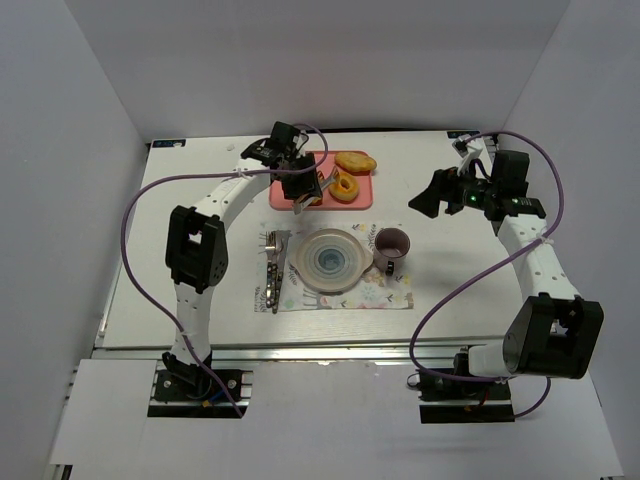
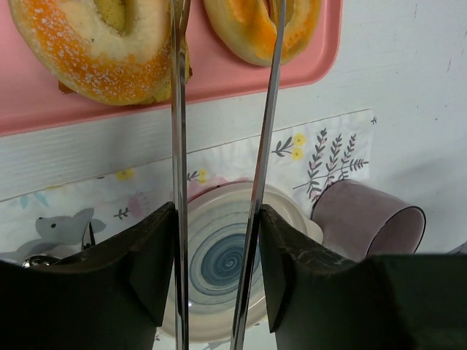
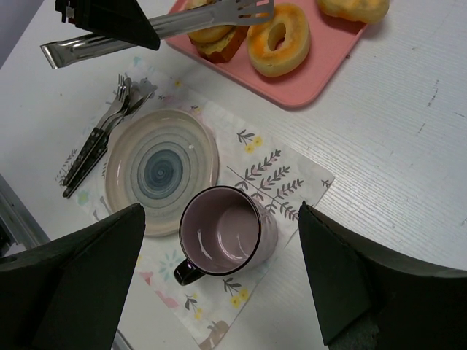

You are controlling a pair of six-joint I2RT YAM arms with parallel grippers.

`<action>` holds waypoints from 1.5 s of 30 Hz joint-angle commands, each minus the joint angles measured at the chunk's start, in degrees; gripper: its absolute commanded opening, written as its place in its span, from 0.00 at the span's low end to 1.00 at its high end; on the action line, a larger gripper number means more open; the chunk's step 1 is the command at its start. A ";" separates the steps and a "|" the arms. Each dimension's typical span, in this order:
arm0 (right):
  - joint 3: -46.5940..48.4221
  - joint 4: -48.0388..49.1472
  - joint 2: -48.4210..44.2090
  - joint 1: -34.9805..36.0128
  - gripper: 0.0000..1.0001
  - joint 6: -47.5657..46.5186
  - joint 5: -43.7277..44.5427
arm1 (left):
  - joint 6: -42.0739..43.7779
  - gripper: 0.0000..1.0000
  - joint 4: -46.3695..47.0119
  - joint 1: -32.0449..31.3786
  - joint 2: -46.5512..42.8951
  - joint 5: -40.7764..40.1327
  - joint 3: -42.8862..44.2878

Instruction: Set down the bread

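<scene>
The bread [image 1: 353, 193] is a golden-orange ring on the pink tray [image 1: 362, 200], between an oval bun [image 1: 355, 161] and a thicker ring bread with a brown lower layer [image 3: 211, 38]. The bread also shows in the left wrist view [image 2: 233, 33] and the right wrist view [image 3: 292, 51]. My left gripper [image 1: 300, 185] [image 2: 217, 219] is shut on metal tongs [image 2: 177, 109] [image 3: 146, 33]. The tong arms are spread and reach over the tray between the two ring breads, with one arm over the bread. My right gripper [image 1: 428, 196] [image 3: 219, 219] is open and empty above the bare table behind and to the right of the mug.
A swirl-patterned plate [image 1: 345, 283] [image 2: 292, 211] [image 3: 117, 193] lies on a printed placemat [image 1: 385, 297]. A purple mug [image 1: 392, 245] [image 3: 226, 230] stands on the mat to the plate's right. Cutlery [image 1: 272, 270] [image 3: 98, 146] lies to the plate's left.
</scene>
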 commanded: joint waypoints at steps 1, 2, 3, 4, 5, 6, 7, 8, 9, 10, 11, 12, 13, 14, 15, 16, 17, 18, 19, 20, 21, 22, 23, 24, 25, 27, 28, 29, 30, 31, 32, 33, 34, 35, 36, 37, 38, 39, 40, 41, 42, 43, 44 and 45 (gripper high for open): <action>-0.04 2.14 -1.38 -0.22 0.89 0.47 -1.91 | 0.59 0.57 -0.83 -0.34 -2.05 -0.21 2.19; -0.22 2.22 -1.38 -0.22 0.89 0.47 -1.92 | 0.41 0.57 -0.57 -0.51 -2.13 0.14 2.20; -0.22 2.23 -1.55 -0.22 0.89 0.55 -2.00 | -0.02 0.57 -0.48 -0.60 -2.22 0.49 2.28; -0.30 2.31 -1.55 -0.22 0.90 0.73 -2.09 | -0.12 0.57 -0.48 -0.60 -2.22 0.93 2.46; -0.57 2.40 -1.64 -0.22 0.89 0.91 -2.18 | -0.38 0.58 -0.48 -0.69 -2.14 1.19 2.63; -0.66 2.58 -1.64 -0.22 0.89 0.91 -2.27 | -0.47 0.57 -0.57 -0.69 -2.22 1.46 2.63; -0.83 2.66 -1.73 -0.22 0.89 1.17 -2.27 | -0.56 0.57 -0.66 -0.78 -2.31 1.81 2.90; -0.92 2.75 -1.82 -0.22 0.90 1.26 -2.35 | -0.64 0.57 -0.66 -0.78 -2.40 1.90 2.90; -1.09 2.93 -1.90 -0.22 0.89 1.35 -2.35 | -0.73 0.57 -0.83 -0.86 -2.40 1.81 2.90; -1.18 3.02 -1.99 -0.22 0.89 1.43 -2.35 | -0.73 0.57 -0.92 -0.87 -2.49 1.81 2.90; -1.27 3.10 -1.99 -0.22 0.89 1.61 -2.53 | -0.82 0.57 -1.10 -0.87 -2.40 1.81 2.90; -1.36 3.10 -1.99 -0.31 0.89 1.61 -2.53 | -0.91 0.58 -1.18 -0.87 -2.57 1.72 2.90; -1.36 3.19 -1.99 -0.23 0.89 1.70 -2.62 | -0.91 0.57 -1.27 -0.87 -2.66 1.64 2.90; -1.45 3.28 -1.91 -0.22 0.89 1.79 -2.79 | -0.99 0.57 -1.36 -0.95 -2.58 1.81 2.81; -1.45 3.45 -1.90 -0.31 0.89 1.96 -2.79 | -1.08 0.57 -1.27 -0.95 -2.49 1.90 2.64; -1.53 3.54 -1.99 -0.23 0.89 2.05 -2.88 | -1.17 0.57 -1.27 -0.95 -2.40 2.07 2.63; -1.54 3.63 -1.99 -0.31 0.89 2.14 -2.97 | -1.26 0.57 -0.92 -1.13 -2.31 2.42 2.55; -1.54 3.72 -1.99 -0.31 0.89 2.22 -3.06 | -1.52 0.57 -0.92 -1.22 -2.14 2.60 2.63; -1.62 3.72 -1.99 -0.31 0.89 2.14 -2.97 | -1.61 0.57 -0.83 -1.30 -1.79 2.69 2.63; -1.62 3.72 -1.99 -0.31 0.89 2.22 -3.14 | -1.61 0.57 -0.92 -1.39 -1.61 2.52 2.55; -1.62 3.72 -2.08 -0.31 0.89 2.23 -3.06 | -1.61 0.57 -1.01 -1.39 -1.26 2.43 2.55; -1.71 3.72 -2.08 -0.31 0.89 2.23 -3.06 | -1.70 0.57 -1.01 -1.39 -0.82 2.43 2.55; -1.89 3.72 -2.08 -0.31 0.89 2.23 -3.06 | -1.70 0.56 -0.92 -1.39 -0.64 2.51 2.63; -1.89 3.72 -2.25 -0.31 0.89 2.31 -3.06 | -2.05 0.54 -0.75 -1.39 -0.47 2.95 2.63; -2.06 3.81 -2.34 -0.31 0.89 2.31 -3.06 | -2.22 0.52 -0.14 -1.39 -0.29 3.13 2.63; -2.33 3.90 -2.61 -0.40 0.89 2.31 -2.97 | -2.84 0.44 0.48 -1.39 -0.20 3.74 2.63; -2.33 3.81 -2.61 -0.40 0.89 2.31 -2.97 | -2.93 0.41 0.92 -1.39 -0.20 4.09 2.72; -2.41 3.89 -2.69 -0.31 0.89 2.31 -2.88 | -2.93 0.37 1.19 -1.48 -0.46 4.18 2.72; -2.41 3.90 -2.70 -0.31 0.89 2.31 -2.88 | -3.10 0.29 1.45 -1.48 -0.64 4.62 2.72; -2.50 3.90 -2.70 -0.31 0.89 2.40 -2.88 | -3.28 0.25 2.15 -1.48 -0.90 4.80 2.64; -2.42 3.90 -2.78 -0.31 0.89 2.40 -2.88 | -3.37 0.21 2.50 -1.48 -1.25 4.97 2.55; -2.33 3.90 -2.70 -0.40 0.89 2.40 -2.97 | -3.46 0.19 2.77 -1.48 -1.95 5.15 2.46; -2.33 3.90 -2.70 -0.31 0.89 2.40 -2.88 | -3.54 0.12 3.21 -1.39 -2.48 5.50 2.11; -2.24 3.90 -2.70 -0.40 0.89 2.40 -2.97 | -3.63 0.10 4.25 -1.48 -3.01 5.76 1.85; -2.15 3.81 -2.70 -0.31 0.89 2.40 -2.97 | -4.07 0.09 4.79 -1.48 -3.62 5.85 1.76; -1.98 3.81 -2.61 -0.31 0.90 2.40 -2.97 | -4.33 0.09 5.92 -1.48 -5.20 5.68 1.41; -1.89 3.81 -2.69 -0.31 0.90 2.31 -2.97 | -4.60 0.08 6.46 -1.48 -6.17 5.24 0.45; -1.80 3.63 -2.78 -0.31 0.89 2.23 -2.97 | -5.03 0.04 6.90 -1.48 -8.27 4.72 -0.17; -1.71 3.63 -2.87 -0.31 0.89 2.14 -3.06 | -5.30 0.03 7.77 -1.48 -9.68 4.28 -0.96; -1.80 3.54 -2.96 -0.31 0.89 2.05 -2.97 | -5.56 0.03 8.39 -1.48 -11.09 4.19 -3.41; -1.71 3.28 -2.96 -0.31 0.89 1.88 -3.06 | -5.83 0.03 8.74 -1.39 -12.49 4.01 -4.82; -1.62 3.11 -3.13 -0.31 0.90 1.70 -2.97 | -5.83 0.03 9.09 -1.48 -15.64 4.10 -6.49; -1.45 2.84 -3.05 -0.31 0.90 1.44 -2.88 | -5.83 0.03 9.36 -1.48 -19.24 4.36 -10.42; -1.45 2.84 -3.05 -0.31 0.89 1.35 -2.88 | -5.83 0.02 9.36 -1.48 -19.27 4.53 -12.72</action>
